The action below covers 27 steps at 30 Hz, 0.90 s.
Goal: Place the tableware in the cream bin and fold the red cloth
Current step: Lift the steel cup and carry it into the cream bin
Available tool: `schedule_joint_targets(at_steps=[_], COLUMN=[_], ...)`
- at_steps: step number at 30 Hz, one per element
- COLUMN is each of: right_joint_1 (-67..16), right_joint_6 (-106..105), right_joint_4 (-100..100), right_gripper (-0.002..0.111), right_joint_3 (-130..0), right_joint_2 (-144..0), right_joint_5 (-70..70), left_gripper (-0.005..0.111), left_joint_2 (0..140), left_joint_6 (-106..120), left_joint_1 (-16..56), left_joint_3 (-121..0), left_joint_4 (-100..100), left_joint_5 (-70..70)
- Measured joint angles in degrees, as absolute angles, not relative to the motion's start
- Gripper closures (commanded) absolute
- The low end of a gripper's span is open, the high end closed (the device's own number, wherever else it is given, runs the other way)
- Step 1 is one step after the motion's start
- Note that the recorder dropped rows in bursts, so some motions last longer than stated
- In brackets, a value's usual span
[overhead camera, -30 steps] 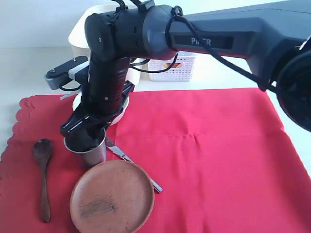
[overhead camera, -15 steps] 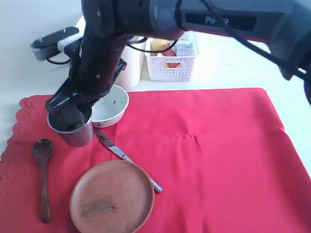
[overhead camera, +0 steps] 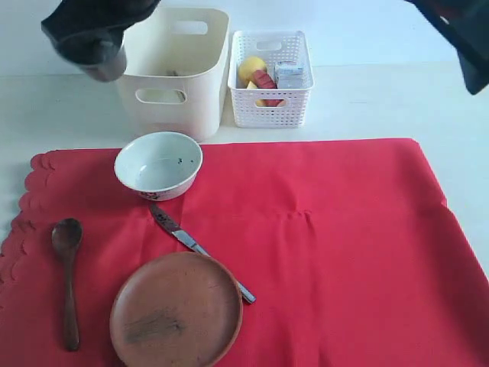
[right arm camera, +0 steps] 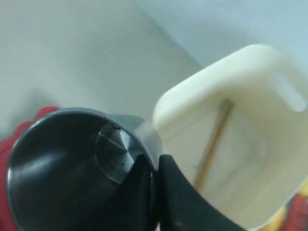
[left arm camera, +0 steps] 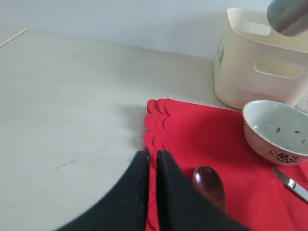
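Cup (overhead camera: 105,63) hanging raised beside the bin (overhead camera: 206,84) rim, clear of the cloth (overhead camera: 344,252).
Right end effector (right arm camera: 155,169) is pinching the cup wall, one finger inside. Left end effector (left arm camera: 153,166) is hovering over the cloth's scalloped edge, jaws almost touching, holding nothing.

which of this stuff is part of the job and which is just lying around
Part of the job: steel cup, bowl, knife, brown plate, wooden spoon, chopsticks already in the bin, cream bin, red cloth.

Just lying about: white basket, with the lemon and other food in it.
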<state>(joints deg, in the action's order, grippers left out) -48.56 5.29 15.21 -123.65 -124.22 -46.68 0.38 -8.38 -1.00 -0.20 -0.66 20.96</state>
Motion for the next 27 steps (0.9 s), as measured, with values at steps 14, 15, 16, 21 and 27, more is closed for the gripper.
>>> schedule_joint_targets(at_steps=[14, 15, 16, 21, 27], right_joint_1=[-48.6, -48.6, -48.6, -47.9, -45.8], right_joint_6=[27.4, 28.8, 30.1, 34.9, 39.1], right_joint_4=[46.7, 48.7, 50.1, 53.5, 53.2], right_gripper=[0.108, 0.108, 0.108, 0.108, 0.093], right_joint_3=[-134.8, -135.4, -136.0, -138.2, -138.5], right_joint_2=[-139.6, -140.9, -142.0, -145.2, -146.0], right_joint_5=[-47.0, -47.4, -47.9, -49.1, -49.8], left_gripper=[0.099, 0.099, 0.099, 0.099, 0.099], left_joint_2=[0.4, 0.4, 0.4, 0.4, 0.4], left_joint_6=[-8.4, -8.4, -8.4, -8.4, -8.4], left_joint_1=[-1.0, -1.0, -1.0, -1.0, -1.0], left_joint_3=[-0.2, -0.2, -0.2, -0.2, -0.2], left_joint_4=[-0.7, -0.7, -0.7, -0.7, -0.7], left_joint_5=[21.0, 21.0, 21.0, 21.0, 21.0])
